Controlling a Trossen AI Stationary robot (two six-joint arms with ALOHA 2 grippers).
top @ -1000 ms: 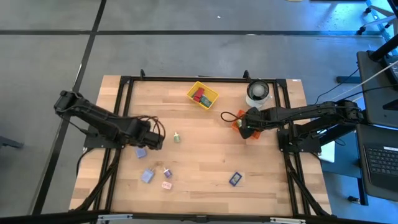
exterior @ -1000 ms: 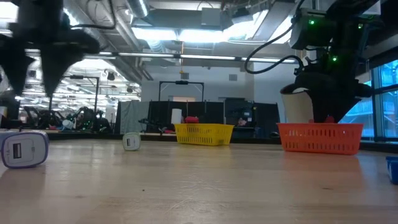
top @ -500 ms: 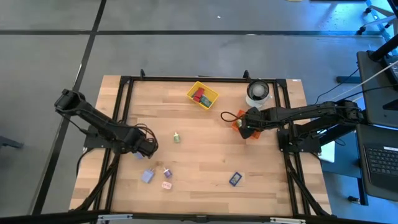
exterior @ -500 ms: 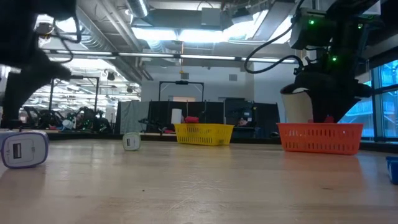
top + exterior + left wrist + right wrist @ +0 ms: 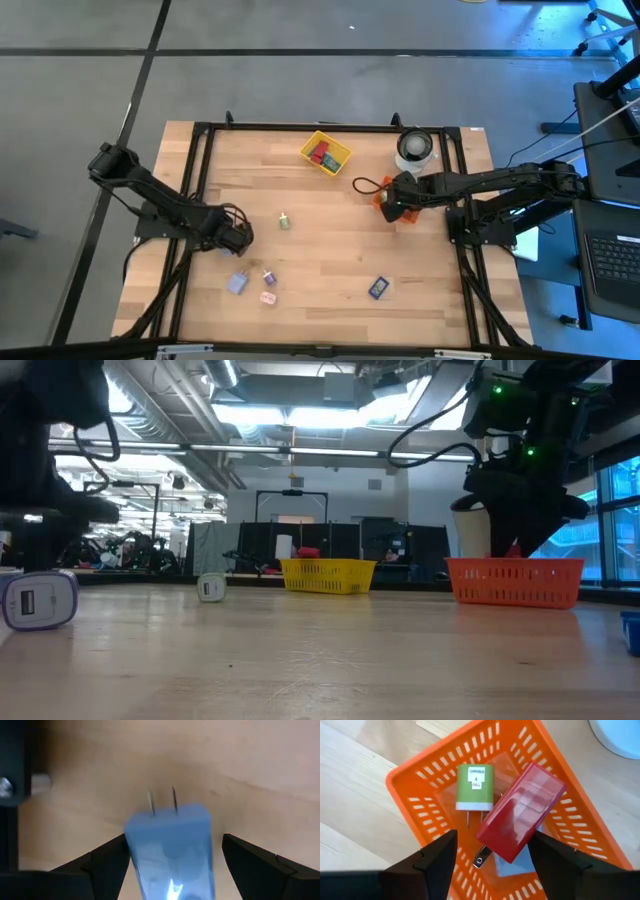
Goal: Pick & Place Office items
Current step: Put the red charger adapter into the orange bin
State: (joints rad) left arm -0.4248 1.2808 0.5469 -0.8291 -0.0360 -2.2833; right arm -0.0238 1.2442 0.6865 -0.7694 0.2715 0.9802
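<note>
My left gripper [image 5: 235,238] is low over the table near its left edge, open, with a finger on each side of a blue plug-in charger [image 5: 170,850]. The charger lies flat with its prongs pointing away; the gripper hides part of it in the high view. My right gripper [image 5: 392,203] hangs open above the orange bin [image 5: 420,820]. In that bin a red charger [image 5: 520,815] leans on a green one [image 5: 475,787] and a pale blue piece. My right fingers stand to either side of the red one, above it. My left gripper comes from above, pointing down, with its fingers beside the blue charger's body. One finger [image 5: 112,857] lies right against the charger's side [image 5: 132,852], and I cannot tell whether it touches. The other finger stands apart. The charger rests on the table.
A lavender charger [image 5: 237,283], a pink piece [image 5: 268,297], a small piece [image 5: 268,276], a green-white piece [image 5: 284,221] and a dark blue one [image 5: 377,288] lie loose on the table. The yellow bin [image 5: 326,153] holds red and teal pieces. A white roll [image 5: 415,148] stands at the far right.
My left gripper has moved toward the table's near left and gone down over the blue charger, which now sits between its fingers and shows only in part in the high view. The charger has stayed in place.
</note>
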